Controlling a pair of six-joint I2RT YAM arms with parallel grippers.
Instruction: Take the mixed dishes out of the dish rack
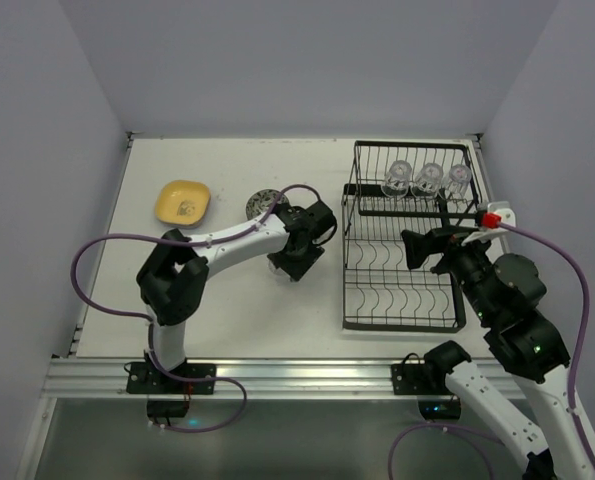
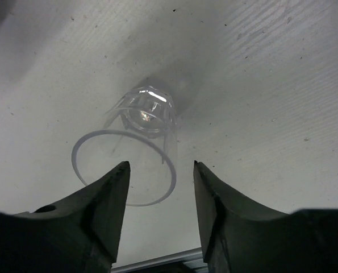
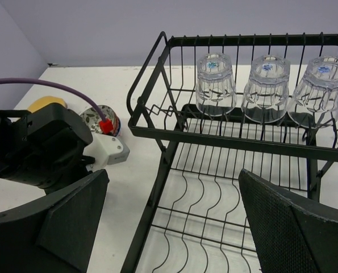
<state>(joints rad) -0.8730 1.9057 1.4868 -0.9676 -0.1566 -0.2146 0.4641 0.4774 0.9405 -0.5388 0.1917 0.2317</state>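
Observation:
A clear glass (image 2: pixel 137 142) stands rim-up on the white table, just ahead of my left gripper (image 2: pixel 160 170). The gripper is open, its left finger (image 2: pixel 109 199) overlapping the rim and the jaws apart from the glass. In the top view the left gripper (image 1: pixel 292 262) is left of the black wire dish rack (image 1: pixel 349 260). Three clear glasses (image 3: pixel 215 85) (image 3: pixel 265 88) (image 3: pixel 322 91) stand upside down on the rack's upper shelf (image 3: pixel 225 136). My right gripper (image 3: pixel 174 187) is open and empty above the lower tier's bare slot wires; it also shows in the top view (image 1: pixel 422 248).
A yellow rounded-square plate (image 1: pixel 183 201) and a small patterned bowl (image 1: pixel 264 203) sit on the table at the back left. The left arm's wrist (image 3: pixel 44 148) is close to the rack's left side. Walls enclose the table on three sides.

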